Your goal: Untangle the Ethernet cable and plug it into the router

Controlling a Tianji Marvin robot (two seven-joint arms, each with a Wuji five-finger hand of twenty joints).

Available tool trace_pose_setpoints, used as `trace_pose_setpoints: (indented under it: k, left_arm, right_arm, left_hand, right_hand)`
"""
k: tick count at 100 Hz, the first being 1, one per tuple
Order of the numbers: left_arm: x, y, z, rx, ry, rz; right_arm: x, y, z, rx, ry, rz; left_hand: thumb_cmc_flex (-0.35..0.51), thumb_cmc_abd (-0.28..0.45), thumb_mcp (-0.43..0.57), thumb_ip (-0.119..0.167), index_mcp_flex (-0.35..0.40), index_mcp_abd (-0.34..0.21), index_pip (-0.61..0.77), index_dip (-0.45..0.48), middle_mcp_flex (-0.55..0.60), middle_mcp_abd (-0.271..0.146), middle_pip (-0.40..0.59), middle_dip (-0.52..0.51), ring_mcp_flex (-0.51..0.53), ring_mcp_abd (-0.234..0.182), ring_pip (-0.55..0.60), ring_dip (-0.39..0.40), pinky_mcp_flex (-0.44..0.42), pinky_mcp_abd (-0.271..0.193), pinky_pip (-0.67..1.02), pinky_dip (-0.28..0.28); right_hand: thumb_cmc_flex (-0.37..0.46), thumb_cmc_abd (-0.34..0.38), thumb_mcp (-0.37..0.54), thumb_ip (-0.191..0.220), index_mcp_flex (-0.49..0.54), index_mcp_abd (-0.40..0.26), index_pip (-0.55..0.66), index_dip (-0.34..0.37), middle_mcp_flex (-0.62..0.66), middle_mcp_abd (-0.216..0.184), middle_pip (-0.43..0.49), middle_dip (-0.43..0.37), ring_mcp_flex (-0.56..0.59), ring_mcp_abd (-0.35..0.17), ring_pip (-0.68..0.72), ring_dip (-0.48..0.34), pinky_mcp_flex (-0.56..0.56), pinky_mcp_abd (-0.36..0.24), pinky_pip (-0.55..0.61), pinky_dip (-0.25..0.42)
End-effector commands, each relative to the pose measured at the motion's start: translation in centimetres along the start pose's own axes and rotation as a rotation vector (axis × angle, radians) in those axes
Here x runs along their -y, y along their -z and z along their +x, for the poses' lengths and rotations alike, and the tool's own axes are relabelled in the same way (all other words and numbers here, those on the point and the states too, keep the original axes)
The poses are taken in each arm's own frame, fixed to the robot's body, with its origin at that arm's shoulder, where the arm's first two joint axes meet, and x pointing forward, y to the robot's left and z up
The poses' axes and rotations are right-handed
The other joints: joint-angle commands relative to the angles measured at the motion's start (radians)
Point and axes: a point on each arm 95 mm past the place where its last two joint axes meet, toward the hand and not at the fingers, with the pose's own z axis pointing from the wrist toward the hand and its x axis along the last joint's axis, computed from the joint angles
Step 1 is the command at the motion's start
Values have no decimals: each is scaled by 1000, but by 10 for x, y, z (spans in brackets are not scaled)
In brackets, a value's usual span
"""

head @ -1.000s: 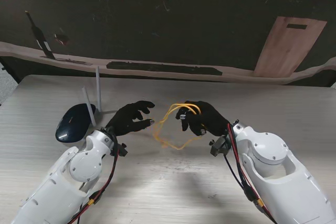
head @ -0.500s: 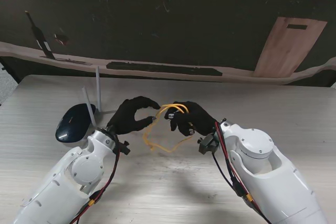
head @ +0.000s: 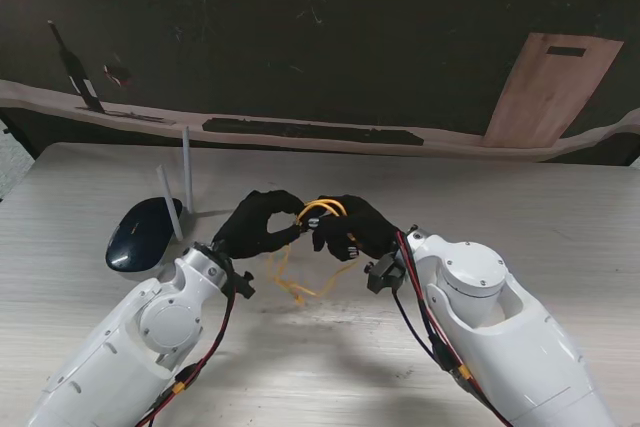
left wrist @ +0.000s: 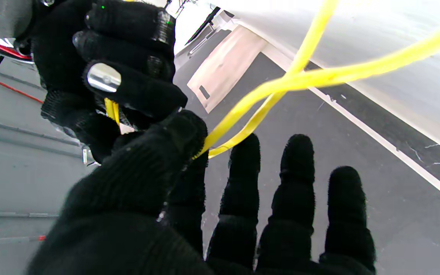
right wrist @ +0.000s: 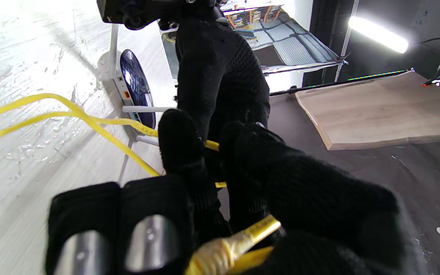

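The yellow Ethernet cable (head: 316, 208) hangs between my two black-gloved hands above the table's middle, and its loose loops (head: 286, 274) droop onto the table nearer to me. My right hand (head: 350, 228) is shut on the cable, with the translucent plug boot (right wrist: 224, 248) showing in its grip. My left hand (head: 262, 224) pinches the cable (left wrist: 300, 76) between thumb and index finger, the other fingers (left wrist: 296, 179) spread. The two hands almost touch. The dark blue router (head: 142, 231) lies to the left with two white antennas (head: 186, 171) upright.
The pale wood-grain table (head: 560, 217) ends at a far edge with dark floor beyond. A wooden board (head: 551, 88) lies flat at the back right, and a black strip (head: 310, 129) lies along the far edge.
Both hands have come together over the table's middle. My right hand carried the cable leftward, and my left hand closed its thumb and index finger on it. The loops now hang lower.
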Motion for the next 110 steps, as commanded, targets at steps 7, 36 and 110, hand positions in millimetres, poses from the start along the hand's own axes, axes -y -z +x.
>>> trace_pose_setpoints:
  k: [7, 36, 110]
  left_arm:
    - [-5, -4, 6, -3, 59, 12]
    - [-10, -6, 12, 39, 92, 26]
    - [-5, -3, 5, 141, 225, 347]
  right_arm:
    - [6, -2, -3, 4, -7, 17]
    - [7, -2, -7, 24, -16, 10]
    - [2, 11, -18, 102, 6, 37]
  left_hand:
    - [42, 7, 46, 21, 31, 2, 38, -8, 98, -18, 10, 108, 46, 26, 68, 32, 17, -8, 68, 24]
    - [114, -28, 259, 70, -59, 66, 248, 77, 286, 22, 116, 275, 261, 108, 342, 112, 216, 34, 320, 183]
    - [100, 63, 68, 34, -111, 153, 198, 59, 416, 3, 627, 232, 732, 6, 1068, 107, 875, 50, 903, 155]
  right_hand:
    - [13, 10, -8, 17, -1, -12, -10, 10, 118, 144, 137, 10, -12, -18, 85, -3, 38, -109, 242, -53]
    - [-78, -69, 25, 4, -36, -7, -45, 2, 50, 137, 111, 8, -14, 66, -117, -148, -13, 148, 54, -284]
    - [-49, -78, 55, 10, -97, -5, -100, 11, -31, 100, 50, -19, -19, 94, -179, -224, -27, 186, 23, -397]
